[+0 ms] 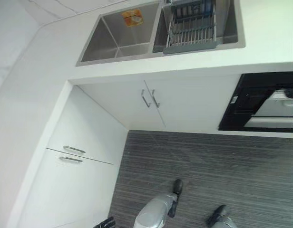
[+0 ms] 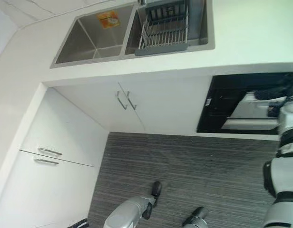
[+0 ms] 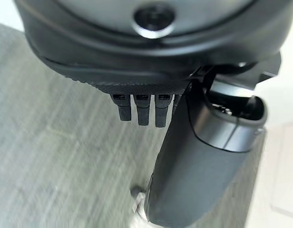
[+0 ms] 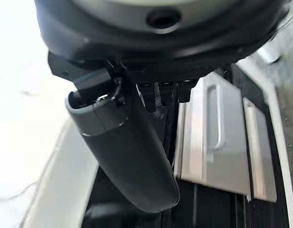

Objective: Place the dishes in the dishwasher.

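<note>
Stainless steel forms the double sink (image 1: 115, 35) set into the white worktop (image 1: 260, 33) near its far edge; the bowls are smooth and square-cornered. In the bowl nearer the dishwasher sits a wire dish rack (image 1: 191, 29), grey and ribbed, with dark shapes at its far end that may be dishes, though they are too small to tell for certain.

The dishwasher (image 1: 268, 102) occupies a black recess under the worktop's front edge, beside the white cabinet doors (image 1: 151, 102) with their slim metal handles. A pale, flat-fronted panel with a bar handle (image 4: 215, 126) shows within the recess; whether it is a door or a drawer front I cannot tell.

The right hand (image 4: 137, 156) hangs just before that panel, thumb straight, fingers relaxed and holding nothing. The left hand (image 3: 194, 161) hangs low over the striped grey floor (image 1: 208, 161), likewise slack and holding nothing.

Judgement: the scene fits either opening the dishwasher ahead of loading or closing it afterwards. No dish is in either hand, and the dishwasher's inside is not visible, so the stage is not settled.
</note>
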Tool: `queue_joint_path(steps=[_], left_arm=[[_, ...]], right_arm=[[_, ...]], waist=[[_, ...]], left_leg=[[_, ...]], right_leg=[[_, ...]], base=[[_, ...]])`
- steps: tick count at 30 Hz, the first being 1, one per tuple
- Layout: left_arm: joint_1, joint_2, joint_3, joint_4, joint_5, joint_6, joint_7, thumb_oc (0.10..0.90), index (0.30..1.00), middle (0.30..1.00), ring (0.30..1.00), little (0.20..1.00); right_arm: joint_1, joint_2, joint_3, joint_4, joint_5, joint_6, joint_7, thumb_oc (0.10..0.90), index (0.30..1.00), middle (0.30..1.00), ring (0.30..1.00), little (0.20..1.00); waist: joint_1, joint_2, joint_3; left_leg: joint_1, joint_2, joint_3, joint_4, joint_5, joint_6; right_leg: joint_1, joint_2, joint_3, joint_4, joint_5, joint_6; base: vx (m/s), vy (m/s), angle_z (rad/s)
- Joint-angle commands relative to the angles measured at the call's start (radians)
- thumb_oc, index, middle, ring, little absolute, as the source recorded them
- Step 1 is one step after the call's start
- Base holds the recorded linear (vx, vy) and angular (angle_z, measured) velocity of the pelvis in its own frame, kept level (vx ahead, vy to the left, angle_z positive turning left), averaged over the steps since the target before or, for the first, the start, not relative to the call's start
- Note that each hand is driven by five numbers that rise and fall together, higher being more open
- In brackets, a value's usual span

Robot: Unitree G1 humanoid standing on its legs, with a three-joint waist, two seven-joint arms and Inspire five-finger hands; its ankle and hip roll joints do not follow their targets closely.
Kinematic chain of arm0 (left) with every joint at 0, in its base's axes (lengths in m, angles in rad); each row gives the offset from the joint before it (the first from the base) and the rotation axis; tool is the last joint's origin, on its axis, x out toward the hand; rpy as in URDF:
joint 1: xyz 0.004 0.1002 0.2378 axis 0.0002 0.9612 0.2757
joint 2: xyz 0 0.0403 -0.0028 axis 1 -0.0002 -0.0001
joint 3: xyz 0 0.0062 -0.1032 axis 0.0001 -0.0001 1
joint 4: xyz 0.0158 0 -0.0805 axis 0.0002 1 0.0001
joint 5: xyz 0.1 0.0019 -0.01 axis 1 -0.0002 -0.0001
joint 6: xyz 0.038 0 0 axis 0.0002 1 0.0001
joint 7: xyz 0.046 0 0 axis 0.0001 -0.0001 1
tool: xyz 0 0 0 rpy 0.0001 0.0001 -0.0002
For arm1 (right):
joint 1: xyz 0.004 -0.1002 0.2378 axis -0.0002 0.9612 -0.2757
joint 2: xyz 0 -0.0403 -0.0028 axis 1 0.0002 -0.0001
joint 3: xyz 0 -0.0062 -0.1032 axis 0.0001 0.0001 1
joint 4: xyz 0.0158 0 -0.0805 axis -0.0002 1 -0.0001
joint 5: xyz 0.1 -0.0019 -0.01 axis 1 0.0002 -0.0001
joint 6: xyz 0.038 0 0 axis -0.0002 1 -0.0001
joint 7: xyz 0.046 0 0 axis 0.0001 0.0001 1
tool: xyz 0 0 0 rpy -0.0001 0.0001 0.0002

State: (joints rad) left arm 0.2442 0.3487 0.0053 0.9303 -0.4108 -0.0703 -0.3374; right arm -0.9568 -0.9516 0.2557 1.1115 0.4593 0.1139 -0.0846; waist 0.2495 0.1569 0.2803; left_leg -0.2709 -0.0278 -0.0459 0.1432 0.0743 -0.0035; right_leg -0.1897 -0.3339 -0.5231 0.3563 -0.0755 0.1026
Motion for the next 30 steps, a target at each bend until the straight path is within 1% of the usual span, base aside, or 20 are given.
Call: queue_joint_path(steps=[1,2,5,9,11,12,14,15,17,19,20,21,22,23,25,26,27,28,29,30], left_arm=[[0.021,0.120,0.011,-0.014,-0.052,-0.031,0.023,0.800,0.900,0.900,0.900,0.900],[0.008,0.121,0.003,-0.026,-0.054,-0.043,0.024,0.800,0.900,0.900,0.900,0.900],[-0.022,0.118,-0.008,-0.061,-0.083,-0.063,0.049,0.800,0.900,0.900,0.900,0.900],[-0.006,0.095,-0.009,-0.185,-0.095,-0.033,0.092,0.800,0.900,0.900,0.900,0.900],[0.017,0.064,-0.018,-0.185,-0.061,-0.075,0.092,0.800,0.900,0.900,0.900,0.900],[0.024,0.044,-0.018,-0.173,-0.050,-0.110,0.084,0.800,0.900,0.900,0.900,0.900],[0.026,0.028,-0.014,-0.161,-0.057,-0.126,0.087,0.800,0.900,0.900,0.900,0.900],[0.020,0.014,-0.004,-0.149,-0.059,-0.137,0.097,0.800,0.900,0.900,0.900,0.900],[0.009,0.001,0.004,-0.149,-0.059,-0.144,0.113,0.800,0.900,0.900,0.900,0.900],[0.003,-0.006,0.011,-0.160,-0.074,-0.144,0.119,0.800,0.900,0.900,0.900,0.900],[-0.016,-0.013,0.008,-0.157,-0.077,-0.154,0.121,0.800,0.900,0.900,0.900,0.900],[-0.018,-0.013,0.008,-0.157,-0.080,-0.154,0.120,0.800,0.900,0.900,0.900,0.900],[-0.024,-0.016,0.010,-0.153,-0.090,-0.153,0.117,0.800,0.900,0.900,0.900,0.900],[-0.028,-0.020,0.013,-0.140,-0.087,-0.157,0.109,0.800,0.900,0.900,0.900,0.900],[-0.049,-0.030,0.017,-0.112,-0.066,-0.158,0.086,0.800,0.900,0.900,0.900,0.900],[-0.068,-0.032,0.012,-0.103,-0.053,-0.150,0.082,0.800,0.900,0.900,0.900,0.900],[-0.097,-0.035,0.004,-0.086,-0.033,-0.147,0.077,0.800,0.900,0.900,0.900,0.900],[-0.113,-0.036,-0.003,-0.078,-0.021,-0.150,0.077,0.800,0.900,0.900,0.900,0.900],[-0.143,-0.034,-0.019,-0.068,-0.022,-0.146,0.072,0.800,0.900,0.900,0.900,0.900],[-0.153,-0.029,-0.025,-0.061,-0.028,-0.146,0.063,0.800,0.900,0.900,0.900,0.900]], right_arm=[[-0.061,0.009,-0.054,-0.252,0.097,-0.115,0.052,0.800,0.900,0.900,0.900,0.900],[0.008,0.037,-0.098,-0.316,0.136,-0.118,0.057,0.800,0.900,0.900,0.900,0.900],[0.172,0.124,-0.182,-0.450,0.189,-0.122,0.057,0.800,0.900,0.900,0.900,0.900],[0.427,0.271,-0.276,-0.640,0.236,-0.158,0.020,0.800,0.900,0.900,0.900,0.900],[0.552,0.359,-0.311,-0.702,0.219,-0.217,0.032,0.800,0.900,0.900,0.900,0.900],[0.607,0.402,-0.320,-0.721,0.208,-0.250,0.048,0.800,0.900,0.900,0.900,0.900],[0.671,0.449,-0.318,-0.745,0.173,-0.271,0.071,0.800,0.900,0.900,0.900,0.900],[0.729,0.491,-0.302,-0.763,0.142,-0.278,0.096,0.800,0.900,0.900,0.900,0.900],[0.797,0.527,-0.285,-0.772,0.115,-0.286,0.125,0.800,0.900,0.900,0.900,0.900],[0.839,0.542,-0.288,-0.755,0.111,-0.277,0.130,0.800,0.900,0.900,0.900,0.900],[0.853,0.546,-0.291,-0.669,0.130,-0.274,0.156,0.800,0.900,0.900,0.900,0.900],[0.853,0.546,-0.290,-0.660,0.128,-0.279,0.156,0.800,0.900,0.900,0.900,0.900],[0.861,0.545,-0.270,-0.605,0.106,-0.297,0.173,0.800,0.900,0.900,0.900,0.900],[0.871,0.548,-0.262,-0.585,0.089,-0.292,0.186,0.800,0.900,0.900,0.900,0.900],[0.899,0.554,-0.247,-0.549,0.104,-0.285,0.211,0.800,0.900,0.900,0.900,0.900],[0.912,0.561,-0.249,-0.531,0.107,-0.294,0.217,0.800,0.900,0.900,0.900,0.900],[0.921,0.567,-0.245,-0.499,0.107,-0.304,0.234,0.800,0.900,0.900,0.900,0.900],[0.921,0.570,-0.240,-0.483,0.117,-0.312,0.241,0.800,0.900,0.900,0.900,0.900],[0.918,0.576,-0.233,-0.438,0.117,-0.338,0.262,0.800,0.900,0.900,0.900,0.900],[0.918,0.577,-0.233,-0.408,0.118,-0.341,0.266,0.800,0.900,0.900,0.900,0.900]], waist=[[0.048,-0.068,-0.054],[0.027,-0.074,-0.053],[-0.016,-0.086,-0.060],[-0.053,-0.098,-0.070],[-0.066,-0.107,-0.076],[-0.076,-0.112,-0.078],[-0.092,-0.118,-0.085],[-0.113,-0.125,-0.097],[-0.131,-0.133,-0.109],[-0.142,-0.138,-0.120],[-0.142,-0.144,-0.129],[-0.141,-0.145,-0.130],[-0.132,-0.149,-0.135],[-0.131,-0.150,-0.137],[-0.138,-0.152,-0.140],[-0.147,-0.156,-0.139],[-0.155,-0.166,-0.134],[-0.159,-0.171,-0.130],[-0.166,-0.172,-0.127],[-0.169,-0.169,-0.128]], left_leg=[[0.018,0.111,0.020,0.157,-0.260,-0.096],[0.011,0.118,0.033,0.157,-0.240,-0.089],[0.033,0.137,0.054,0.157,-0.248,-0.088],[0.053,0.156,0.072,0.157,-0.257,-0.086],[0.063,0.164,0.078,0.157,-0.262,-0.085],[0.072,0.168,0.084,0.157,-0.262,-0.085],[0.086,0.174,0.093,0.157,-0.266,-0.085],[0.099,0.183,0.109,0.157,-0.267,-0.087],[0.114,0.193,0.121,0.157,-0.267,-0.090],[0.126,0.203,0.131,0.157,-0.267,-0.094],[0.135,0.211,0.126,0.157,-0.264,-0.101],[0.135,0.211,0.123,0.157,-0.263,-0.102],[0.131,0.218,0.112,0.157,-0.250,-0.113],[0.126,0.217,0.109,0.157,-0.244,-0.116],[0.128,0.215,0.141,0.157,-0.239,-0.114],[0.142,0.216,0.181,0.157,-0.233,-0.111],[0.163,0.201,0.223,0.157,-0.234,-0.102],[0.173,0.186,0.240,0.157,-0.238,-0.095],[0.176,0.184,0.260,0.157,-0.255,-0.087],[0.183,0.185,0.265,0.157,-0.266,-0.084]], right_leg=[[0.013,-0.044,0.126,-0.056,-0.043,0.115],[0.002,-0.034,0.126,-0.056,-0.027,0.101],[0.007,-0.005,0.157,-0.056,-0.040,0.095],[0.013,0.024,0.192,-0.056,-0.050,0.083],[0.023,0.038,0.204,-0.056,-0.057,0.077],[0.030,0.045,0.208,-0.056,-0.057,0.074],[0.040,0.055,0.217,-0.056,-0.063,0.068],[0.050,0.067,0.228,-0.056,-0.071,0.061],[0.063,0.081,0.232,-0.056,-0.081,0.051],[0.076,0.092,0.231,-0.056,-0.092,0.040],[0.094,0.114,0.224,-0.056,-0.110,0.023],[0.096,0.116,0.223,-0.056,-0.112,0.021],[0.104,0.132,0.213,-0.056,-0.123,0.008],[0.106,0.142,0.216,-0.056,-0.126,0.004],[0.108,0.153,0.214,-0.056,-0.129,-0.001],[0.112,0.146,0.200,-0.056,-0.128,0.000],[0.117,0.132,0.183,-0.056,-0.121,0.001],[0.120,0.122,0.174,-0.056,-0.115,0.004],[0.128,0.113,0.151,-0.056,-0.109,0.009],[0.133,0.111,0.143,-0.056,-0.109,0.010]], base=[[-0.17,-0.117,-0.01],[-0.17,-0.102,-0.10],[-0.11,-0.095,-0.24],[-0.08,-0.120,-0.21],[-0.10,-0.147,-0.18],[-0.08,-0.123,-0.25],[-0.09,-0.116,-0.38],[-0.10,-0.128,-0.39],[-0.11,-0.160,-0.42],[-0.11,-0.190,-0.25],[-0.10,-0.192,-0.11],[-0.13,-0.266,0.17],[-0.08,-0.134,0.27],[-0.12,-0.125,0.23],[-0.10,0.001,0.08],[-0.12,0.068,0.33],[-0.13,0.102,0.45],[-0.15,0.181,0.80],[-0.12,0.214,0.80],[-0.10,0.291,0.77]])
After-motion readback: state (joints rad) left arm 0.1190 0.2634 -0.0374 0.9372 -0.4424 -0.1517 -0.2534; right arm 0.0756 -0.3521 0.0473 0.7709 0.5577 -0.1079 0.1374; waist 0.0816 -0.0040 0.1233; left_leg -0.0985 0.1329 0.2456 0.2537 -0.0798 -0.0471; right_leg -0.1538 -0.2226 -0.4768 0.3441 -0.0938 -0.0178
